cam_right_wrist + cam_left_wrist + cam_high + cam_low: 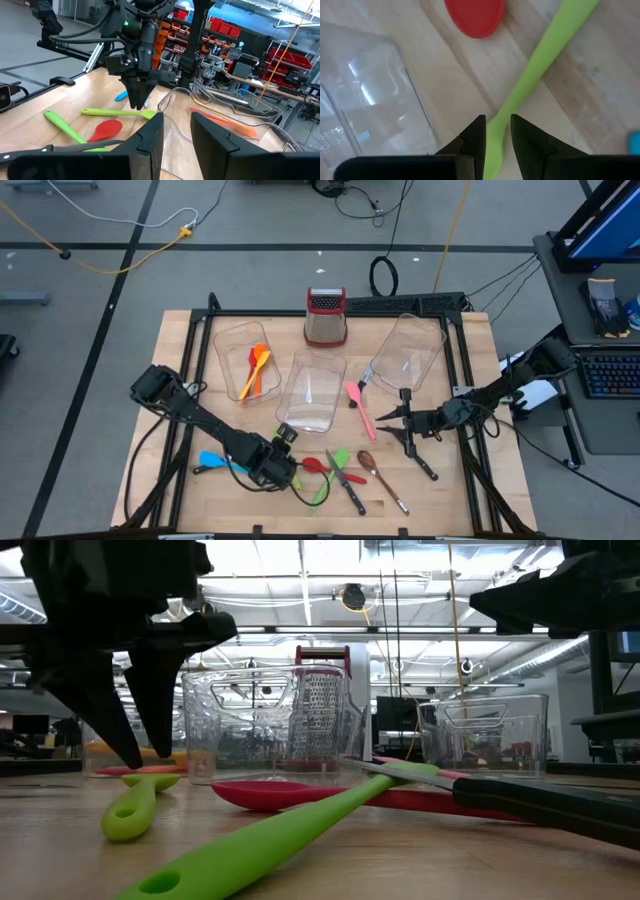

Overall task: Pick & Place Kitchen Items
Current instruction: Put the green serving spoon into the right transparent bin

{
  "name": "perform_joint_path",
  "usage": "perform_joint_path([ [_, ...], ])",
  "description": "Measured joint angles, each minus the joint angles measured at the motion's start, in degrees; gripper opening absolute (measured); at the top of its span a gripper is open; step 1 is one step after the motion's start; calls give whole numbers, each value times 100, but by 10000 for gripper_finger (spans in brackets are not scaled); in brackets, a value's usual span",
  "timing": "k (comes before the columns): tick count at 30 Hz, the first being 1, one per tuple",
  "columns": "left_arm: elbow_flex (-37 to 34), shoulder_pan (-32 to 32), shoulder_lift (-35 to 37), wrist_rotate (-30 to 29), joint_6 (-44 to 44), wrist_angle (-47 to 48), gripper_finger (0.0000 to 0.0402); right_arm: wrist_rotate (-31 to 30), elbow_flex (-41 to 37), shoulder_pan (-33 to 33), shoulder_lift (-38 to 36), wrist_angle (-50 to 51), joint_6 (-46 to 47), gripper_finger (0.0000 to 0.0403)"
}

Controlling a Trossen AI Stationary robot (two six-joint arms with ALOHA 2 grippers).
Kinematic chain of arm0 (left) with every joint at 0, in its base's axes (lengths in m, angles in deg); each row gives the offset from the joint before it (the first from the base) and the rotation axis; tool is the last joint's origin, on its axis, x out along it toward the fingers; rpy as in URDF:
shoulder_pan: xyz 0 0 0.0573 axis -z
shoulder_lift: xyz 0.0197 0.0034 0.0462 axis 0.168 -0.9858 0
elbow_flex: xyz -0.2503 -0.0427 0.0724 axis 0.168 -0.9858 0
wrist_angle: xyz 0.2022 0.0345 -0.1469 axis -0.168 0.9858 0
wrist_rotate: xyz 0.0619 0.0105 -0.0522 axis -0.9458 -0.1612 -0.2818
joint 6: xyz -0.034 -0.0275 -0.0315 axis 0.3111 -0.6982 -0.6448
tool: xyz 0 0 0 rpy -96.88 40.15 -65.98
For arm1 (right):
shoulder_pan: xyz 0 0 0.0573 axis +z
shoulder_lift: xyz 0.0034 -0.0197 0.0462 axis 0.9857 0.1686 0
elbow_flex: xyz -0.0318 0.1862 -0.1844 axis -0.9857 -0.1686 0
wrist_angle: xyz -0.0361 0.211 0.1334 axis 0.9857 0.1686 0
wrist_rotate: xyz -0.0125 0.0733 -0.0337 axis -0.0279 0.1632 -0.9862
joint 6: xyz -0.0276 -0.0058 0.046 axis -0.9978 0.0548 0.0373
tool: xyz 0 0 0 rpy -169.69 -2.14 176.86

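As the left gripper (283,471) hangs just over a green spatula (530,85) left of the red spoon (314,465), its fingers stand narrowly apart astride the handle, nothing pinched yet; I judge it is lining up a grasp. Behind the red spoon, one bin (245,360) holds orange utensils (255,370), likely sorted already. Right of the spoon lie a knife (348,483) and a brown spoon (380,477). Farther right, the right gripper (404,425) waits raised, narrowly parted, empty. No writing is readable.
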Motion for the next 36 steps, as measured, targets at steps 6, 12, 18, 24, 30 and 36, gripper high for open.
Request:
perform_joint_path([
  [6, -94, -7, 0, 102, 152, -124, 92, 0, 0, 0, 0, 0, -8, 89],
  [12, -287, -13, 0, 89, 216, -246, 92, 0, 0, 0, 0, 2, -13, 89],
  [18, -410, -17, 0, -31, 447, -665, 92, 0, 0, 0, 0, 2, -15, 89],
  [24, -417, -15, 0, -53, 454, -673, 92, 0, 0, 0, 0, 2, -15, 89],
  [30, -417, -123, 0, 242, 657, -702, 92, -4, 0, 0, 0, 2, -4, 89],
  [36, -613, -382, -52, 849, 793, -1084, 92, -6, 0, 0, 0, 0, 133, 89],
])
